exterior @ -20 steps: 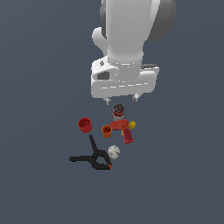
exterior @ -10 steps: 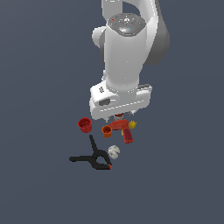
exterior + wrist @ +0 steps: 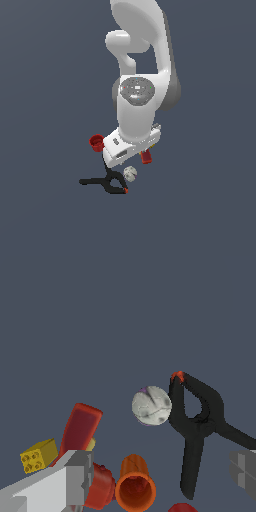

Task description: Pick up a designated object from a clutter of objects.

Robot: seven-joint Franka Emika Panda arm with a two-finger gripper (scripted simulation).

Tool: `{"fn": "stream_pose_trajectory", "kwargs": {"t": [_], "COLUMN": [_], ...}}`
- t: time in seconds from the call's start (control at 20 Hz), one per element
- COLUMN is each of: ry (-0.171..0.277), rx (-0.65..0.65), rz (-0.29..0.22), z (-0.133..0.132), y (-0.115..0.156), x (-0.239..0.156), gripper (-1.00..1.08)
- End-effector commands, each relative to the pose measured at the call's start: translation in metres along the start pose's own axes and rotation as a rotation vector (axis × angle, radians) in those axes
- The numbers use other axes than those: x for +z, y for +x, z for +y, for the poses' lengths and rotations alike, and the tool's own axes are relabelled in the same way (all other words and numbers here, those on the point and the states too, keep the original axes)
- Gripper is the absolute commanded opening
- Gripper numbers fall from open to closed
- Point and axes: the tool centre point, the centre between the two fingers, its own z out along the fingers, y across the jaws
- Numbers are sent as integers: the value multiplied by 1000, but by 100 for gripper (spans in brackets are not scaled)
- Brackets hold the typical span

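Observation:
The designated object, a small off-white ball (image 3: 130, 173) (image 3: 151, 405) with grey seam marks, lies on the floor beside the red-tipped jaws of a black spring clamp (image 3: 105, 182) (image 3: 197, 426). My gripper (image 3: 160, 472) hangs above the clutter, open, its grey fingers (image 3: 75, 478) spread wide with nothing between them. In the wrist view the ball sits ahead of the fingertips, apart from them. In the exterior view the white hand (image 3: 131, 146) hovers just above the ball and hides much of the clutter.
An orange cup (image 3: 135, 486) stands upright near the fingers. A red drill (image 3: 80, 428) (image 3: 146, 156) and a yellow block (image 3: 39, 455) lie beside it. A red cup (image 3: 96, 142) stands at the exterior view's left.
The arm has come down and swung over the clutter. The hand now covers the orange cup, the can and most of the drill in the exterior view.

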Motion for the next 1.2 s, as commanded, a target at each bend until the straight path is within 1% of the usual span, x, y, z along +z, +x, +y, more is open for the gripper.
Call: {"fn": "stream_pose_trajectory", "kwargs": {"t": [0.0, 0.25, 0.5, 0.9, 1.15], "ry": [-1, 0, 0, 1, 1], "rx": [-57, -141, -190, -202, -204], "rz": [1, 2, 2, 2, 2], "z": [5, 12, 15, 16, 16], "y": [4, 9, 11, 11, 11], "x": [21, 54, 74, 81, 99], "gripper": [100, 100, 100, 100, 100]}}
